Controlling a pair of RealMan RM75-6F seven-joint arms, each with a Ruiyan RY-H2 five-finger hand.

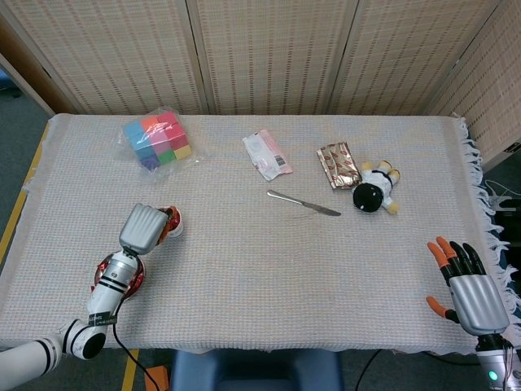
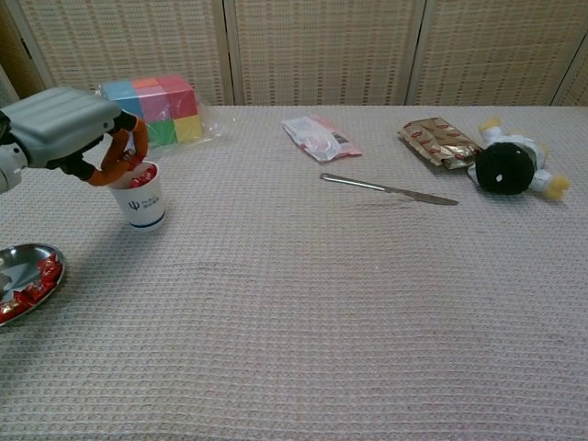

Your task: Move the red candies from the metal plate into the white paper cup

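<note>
Left hand (image 2: 69, 129) over cup (image 2: 138, 196), fingertips curled at rim; held candy not discernible. Release inside rim, avoid tipping.

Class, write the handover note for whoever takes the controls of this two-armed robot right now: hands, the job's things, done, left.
Left hand: over the white paper cup, fingertips at its mouth; whether it holds a candy cannot be told.
Right hand: open, idle at the table's near right corner.
Metal plate: near the cup, at the table's left edge, with red candies on it.
Done: some candies show in the cup.
Left: move the plate's remaining candies.
</note>
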